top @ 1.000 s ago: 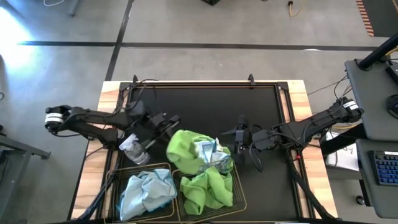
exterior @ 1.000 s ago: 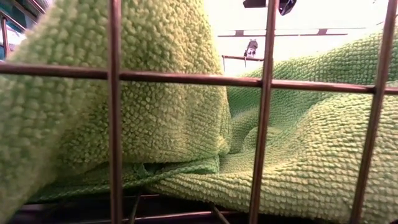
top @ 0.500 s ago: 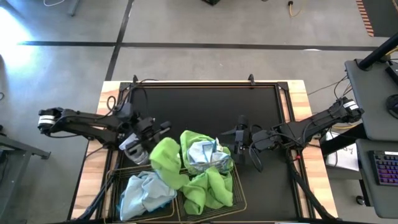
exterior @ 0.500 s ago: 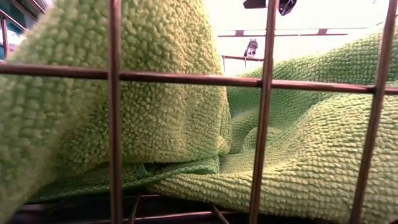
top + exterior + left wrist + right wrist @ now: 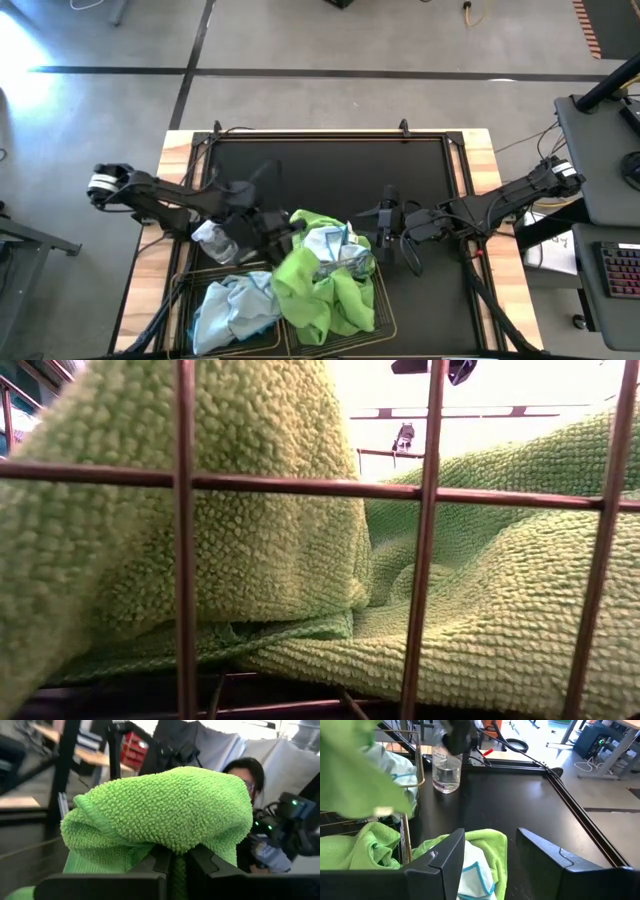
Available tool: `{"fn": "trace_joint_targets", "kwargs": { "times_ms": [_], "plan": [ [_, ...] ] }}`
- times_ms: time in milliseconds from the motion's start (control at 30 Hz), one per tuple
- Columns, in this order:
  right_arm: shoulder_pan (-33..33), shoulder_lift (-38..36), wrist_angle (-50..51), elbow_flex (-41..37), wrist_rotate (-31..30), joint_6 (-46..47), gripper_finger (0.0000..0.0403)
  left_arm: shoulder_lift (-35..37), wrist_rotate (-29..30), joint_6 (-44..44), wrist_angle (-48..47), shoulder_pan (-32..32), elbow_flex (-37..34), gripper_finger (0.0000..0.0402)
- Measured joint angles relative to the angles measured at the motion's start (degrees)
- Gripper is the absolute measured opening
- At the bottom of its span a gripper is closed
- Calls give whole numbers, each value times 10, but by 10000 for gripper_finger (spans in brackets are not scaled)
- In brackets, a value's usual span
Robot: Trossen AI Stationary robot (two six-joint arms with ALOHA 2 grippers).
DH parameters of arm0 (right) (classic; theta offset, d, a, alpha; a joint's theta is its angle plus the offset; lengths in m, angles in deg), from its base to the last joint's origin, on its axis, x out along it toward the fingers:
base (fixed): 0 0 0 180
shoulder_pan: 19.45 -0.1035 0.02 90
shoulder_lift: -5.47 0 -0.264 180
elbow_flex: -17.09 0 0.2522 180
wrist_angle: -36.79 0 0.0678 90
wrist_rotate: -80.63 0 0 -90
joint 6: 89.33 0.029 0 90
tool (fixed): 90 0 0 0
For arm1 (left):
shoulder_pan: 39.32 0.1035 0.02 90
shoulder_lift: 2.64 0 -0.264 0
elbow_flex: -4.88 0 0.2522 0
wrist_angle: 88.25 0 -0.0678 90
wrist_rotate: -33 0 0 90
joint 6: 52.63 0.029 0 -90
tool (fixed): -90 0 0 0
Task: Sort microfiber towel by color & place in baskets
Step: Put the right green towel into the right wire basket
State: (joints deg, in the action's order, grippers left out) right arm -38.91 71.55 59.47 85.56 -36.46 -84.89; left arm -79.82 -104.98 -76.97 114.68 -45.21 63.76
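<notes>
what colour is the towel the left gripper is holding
Lime green towel; clearest in the left wrist view.

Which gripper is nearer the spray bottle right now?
Left. The left gripper is just beside the spray bottle, shut on a green towel; the right gripper waits beyond the towel pile.

Grey concrete floor (image 5: 330,40) (dark tape lines) surrounds wooden table (image 5: 176,150).

Wood counter (image 5: 478,160) has a big black mat (image 5: 330,180) on it, holding two wire baskets (image 5: 385,322), a spray bottle (image 5: 213,240) and some towels (image 5: 325,245).
</notes>
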Motion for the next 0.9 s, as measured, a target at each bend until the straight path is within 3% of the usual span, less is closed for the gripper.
{"fn": "trace_joint_targets", "kwargs": {
  "times_ms": [100,167,300,400,567,900],
  "plan": [
    [0,0,7,0,0,0,173,-29,3,17,-82,-10,52,12],
    [0,0,17,0,0,0,173,-41,37,42,-173,-13,90,12],
    [0,0,34,1,0,2,173,-65,180,116,-411,-21,173,12],
    [0,0,48,1,0,22,173,-86,272,139,-532,-32,230,12],
    [0,0,58,1,0,28,173,-115,275,109,-614,-51,301,12],
    [0,0,62,1,0,35,173,-188,275,57,-672,-119,403,12]
  ]
}}
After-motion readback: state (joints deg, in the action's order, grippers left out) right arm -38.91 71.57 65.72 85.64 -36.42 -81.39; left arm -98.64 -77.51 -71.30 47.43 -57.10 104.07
